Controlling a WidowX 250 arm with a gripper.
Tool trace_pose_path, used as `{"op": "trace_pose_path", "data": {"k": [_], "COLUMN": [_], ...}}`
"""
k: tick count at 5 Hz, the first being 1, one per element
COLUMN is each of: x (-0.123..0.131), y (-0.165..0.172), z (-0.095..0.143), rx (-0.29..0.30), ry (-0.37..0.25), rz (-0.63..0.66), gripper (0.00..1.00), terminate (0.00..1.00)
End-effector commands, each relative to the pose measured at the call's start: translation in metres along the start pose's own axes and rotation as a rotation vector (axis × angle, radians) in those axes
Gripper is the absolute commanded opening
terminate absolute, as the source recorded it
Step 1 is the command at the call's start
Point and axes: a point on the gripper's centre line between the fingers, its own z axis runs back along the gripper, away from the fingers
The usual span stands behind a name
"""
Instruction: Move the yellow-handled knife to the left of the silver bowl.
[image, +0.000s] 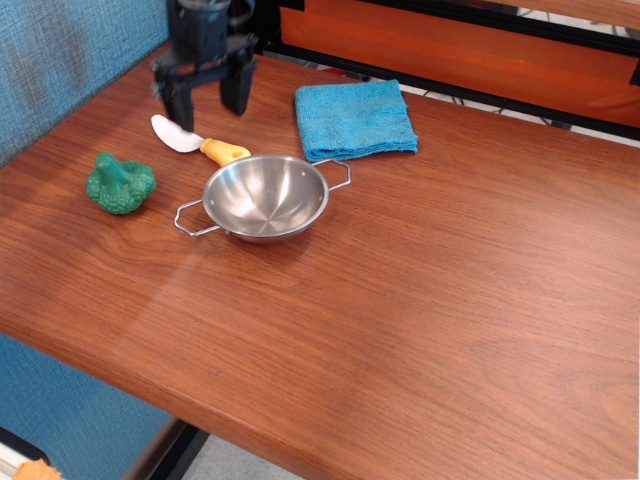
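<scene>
One yellow-handled knife (195, 143) on table, below open end effector (205, 93).

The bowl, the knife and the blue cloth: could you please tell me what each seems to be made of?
The bowl looks like polished steel: mirror-like reflections and thin wire handles. The knife seems to be plastic: an opaque white blade and a smooth orange-yellow handle. The blue cloth looks like soft, folded microfibre or terry, with a matte, fuzzy surface.

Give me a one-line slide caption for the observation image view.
Open gripper hangs above the yellow-handled knife lying on the table beside the silver bowl.
</scene>
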Motion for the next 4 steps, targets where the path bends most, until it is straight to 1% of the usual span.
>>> {"op": "trace_pose_path", "data": {"k": [1, 2, 3, 4], "x": [-0.033, -0.059, -0.063, -0.073], "y": [0.005, 0.045, 0.089, 0.124], "z": [0.077, 0.085, 0.095, 0.111], "rx": [-0.143, -0.165, -0.187, -0.148], "ry": [-0.011, -0.048, -0.071, -0.078], "rz": [-0.383, -0.631, -0.838, -0.894], "gripper": [1.00, 1.00, 1.00, 1.00], "terminate": [0.00, 0.00, 0.00, 0.00]}}
